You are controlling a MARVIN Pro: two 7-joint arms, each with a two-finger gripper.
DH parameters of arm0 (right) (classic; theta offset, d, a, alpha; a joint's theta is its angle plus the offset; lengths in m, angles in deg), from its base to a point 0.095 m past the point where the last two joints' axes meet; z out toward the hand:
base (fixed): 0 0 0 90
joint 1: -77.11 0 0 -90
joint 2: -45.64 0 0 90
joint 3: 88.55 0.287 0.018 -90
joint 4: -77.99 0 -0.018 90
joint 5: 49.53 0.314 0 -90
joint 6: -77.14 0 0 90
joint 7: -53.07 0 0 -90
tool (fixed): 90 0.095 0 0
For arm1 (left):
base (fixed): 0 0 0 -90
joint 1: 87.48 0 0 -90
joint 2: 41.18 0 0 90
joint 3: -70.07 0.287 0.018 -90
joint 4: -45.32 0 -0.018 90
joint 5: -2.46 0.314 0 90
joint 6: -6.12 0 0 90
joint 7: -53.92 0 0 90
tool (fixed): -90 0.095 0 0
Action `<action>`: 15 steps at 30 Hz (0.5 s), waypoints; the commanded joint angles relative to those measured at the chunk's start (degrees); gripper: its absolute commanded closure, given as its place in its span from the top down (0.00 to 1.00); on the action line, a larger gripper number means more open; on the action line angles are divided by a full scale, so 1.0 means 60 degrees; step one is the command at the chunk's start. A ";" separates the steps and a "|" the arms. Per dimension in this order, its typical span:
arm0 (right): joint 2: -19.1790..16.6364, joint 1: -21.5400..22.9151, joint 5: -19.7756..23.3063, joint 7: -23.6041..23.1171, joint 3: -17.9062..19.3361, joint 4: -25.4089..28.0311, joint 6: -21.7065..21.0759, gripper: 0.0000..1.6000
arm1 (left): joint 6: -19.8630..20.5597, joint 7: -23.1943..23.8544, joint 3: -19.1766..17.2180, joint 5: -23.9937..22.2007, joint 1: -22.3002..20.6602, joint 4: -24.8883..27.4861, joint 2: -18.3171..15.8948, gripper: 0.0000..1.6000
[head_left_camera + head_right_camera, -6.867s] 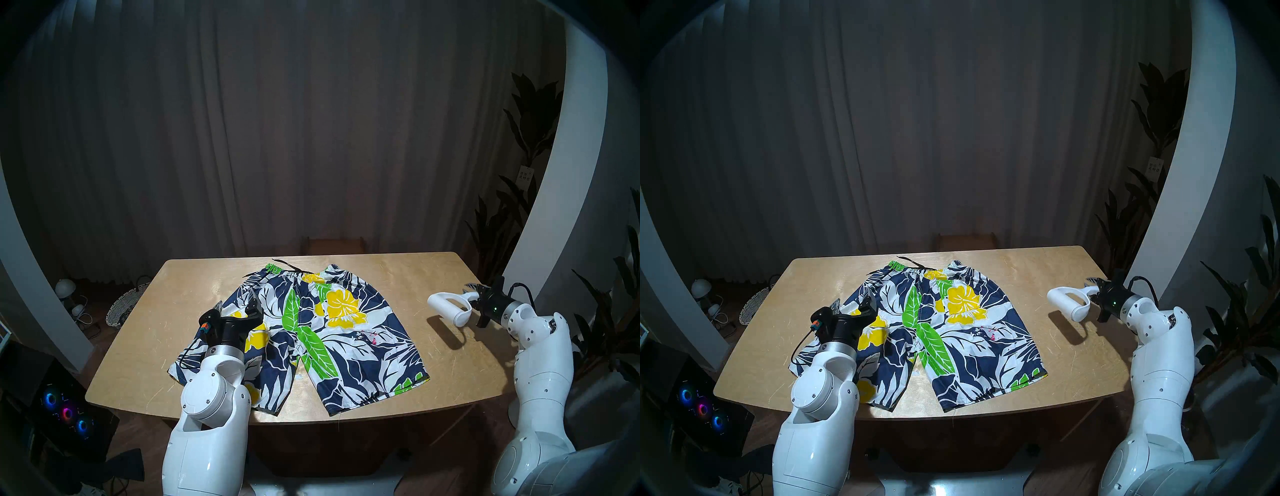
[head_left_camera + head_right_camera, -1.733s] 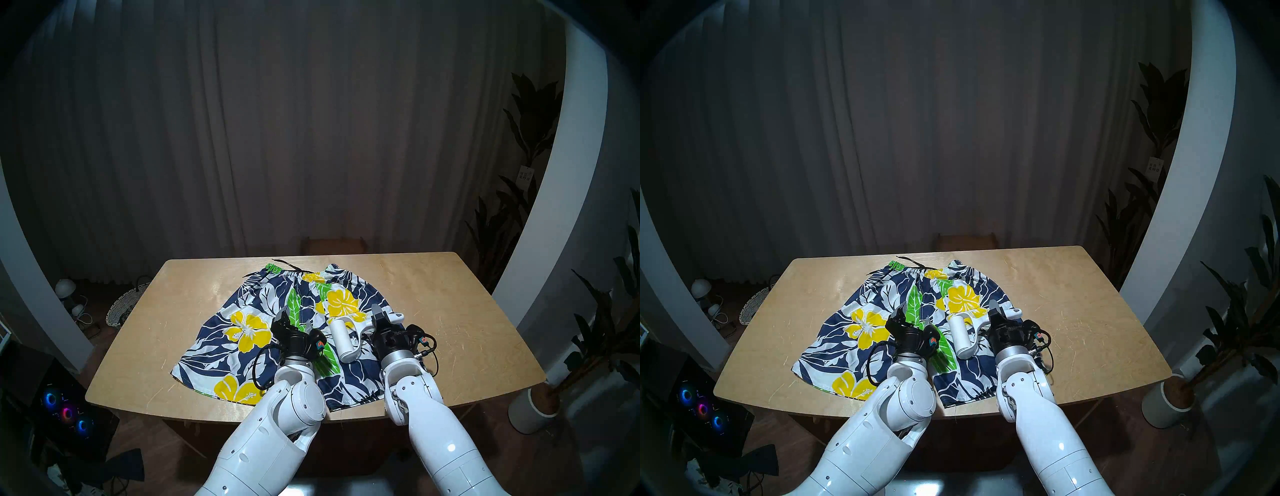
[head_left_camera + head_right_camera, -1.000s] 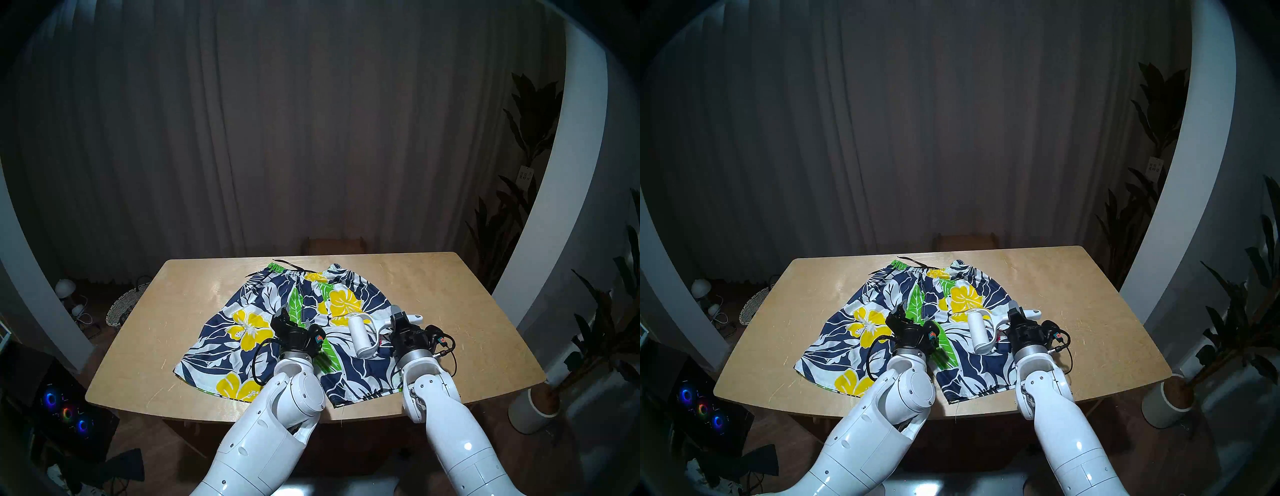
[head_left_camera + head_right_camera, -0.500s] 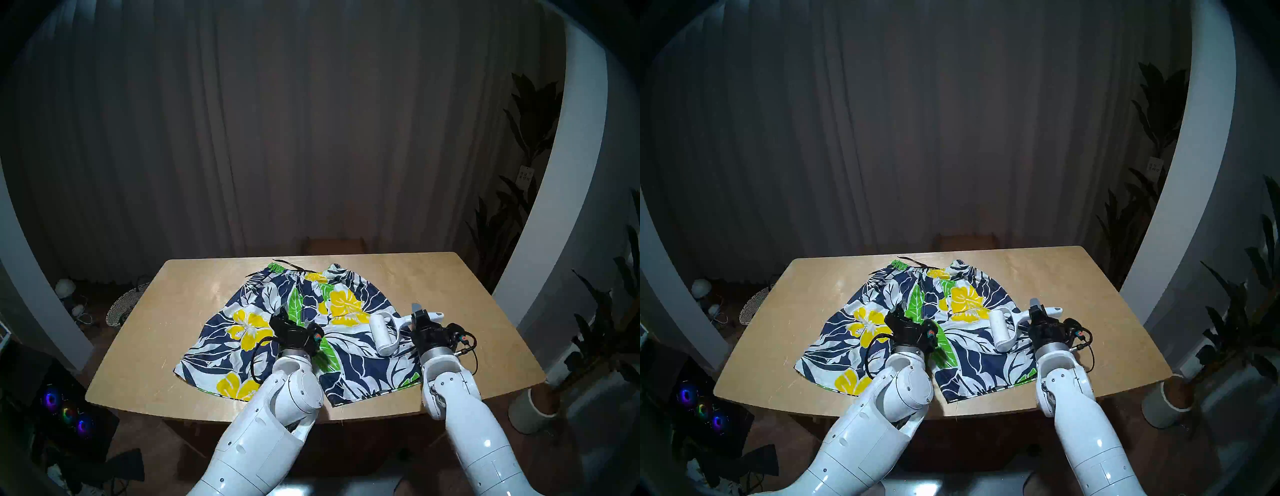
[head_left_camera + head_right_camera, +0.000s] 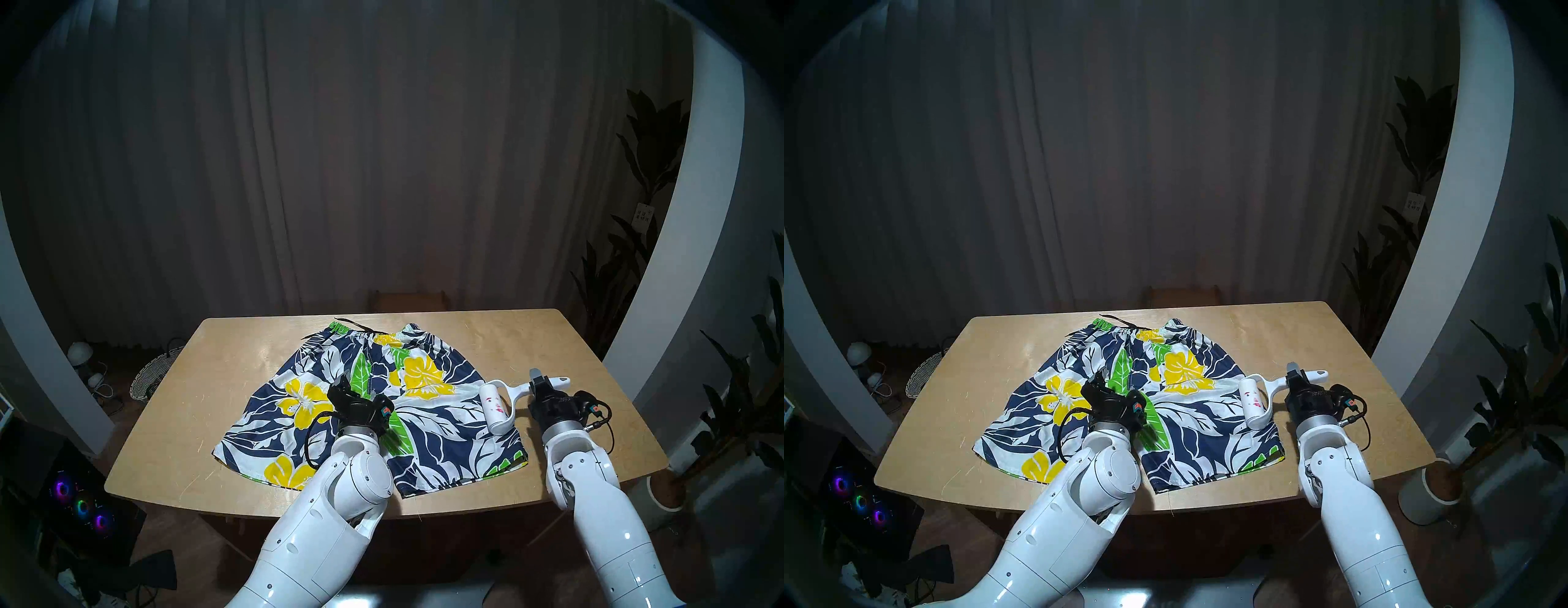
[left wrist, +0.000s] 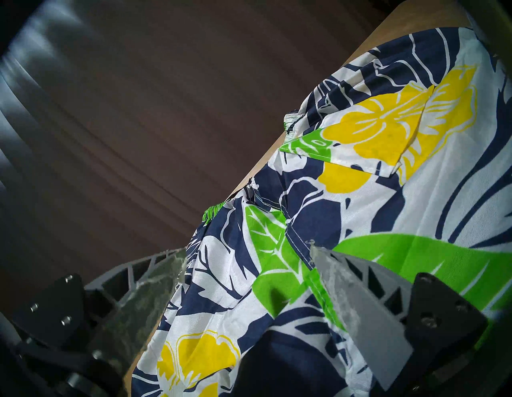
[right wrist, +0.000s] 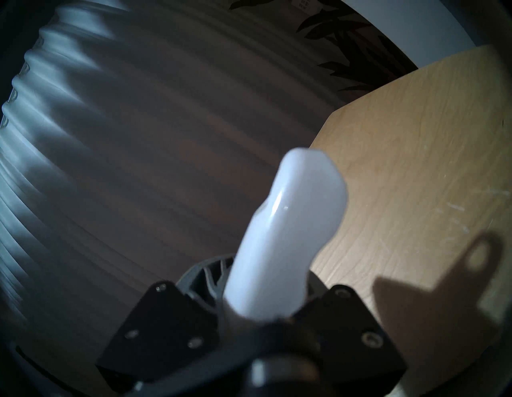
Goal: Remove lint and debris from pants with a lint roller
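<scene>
The shorts (image 5: 432,429) lie flat on the wooden table (image 5: 220,382), waistband at the far side. My right gripper (image 5: 541,382) is shut on the white lint roller's handle (image 7: 282,238). The roller's drum (image 5: 495,406) rests at the outer edge of the shorts' right leg. Pink-red lint specks (image 5: 496,408) stick to the drum, also in the head right view (image 5: 1253,399). I see no specks on the fabric. My left gripper (image 5: 358,388) is open over the shorts' middle. In the left wrist view (image 6: 249,260), one finger (image 6: 340,280) lies on the green leaf print.
A woven basket (image 5: 148,378) stands on the floor left of the table. A potted plant (image 5: 662,488) is at the right front corner. A wooden chair (image 5: 409,299) is behind the far edge. A computer with lit fans (image 5: 80,505) is at the lower left.
My right gripper has rolled the lint roller rightward across the right leg to its outer edge. The pink specks have left the fabric and now show on the drum. The left gripper has come down over the shorts' middle.
</scene>
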 commanded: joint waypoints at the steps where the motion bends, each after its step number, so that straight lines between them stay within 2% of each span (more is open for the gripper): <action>1: -0.0342 -0.0191 0.0009 -0.0042 0.0489 0.0256 0.0080 0.00 | -0.0163 0.0052 0.0039 0.0052 0.0291 -0.0014 -0.0330 1.00; 7: -0.0349 -0.0076 0.0145 -0.0013 0.0855 0.0220 0.0068 0.00 | -0.0310 0.0174 0.0053 -0.0093 0.0361 0.0183 -0.0384 1.00; 9: -0.0298 -0.0009 0.0307 0.0055 0.0992 0.0177 0.0063 0.00 | -0.0721 0.0258 -0.0046 -0.0426 0.0481 0.0475 -0.0374 1.00; 10: -0.0270 0.0035 0.0399 0.0086 0.1069 0.0145 0.0072 0.00 | -0.1142 0.0351 -0.0095 -0.0713 0.0569 0.0711 -0.0390 1.00; 12: -0.0279 0.0106 0.0478 0.0129 0.1177 0.0095 0.0090 0.00 | -0.1432 0.0440 -0.0021 -0.1066 0.0653 0.1138 -0.0410 1.00; 15: -0.0240 0.0236 0.0685 0.0236 0.1344 0.0087 0.0086 0.00 | -0.1859 0.0409 0.0069 -0.1200 0.0695 0.1538 -0.0485 1.00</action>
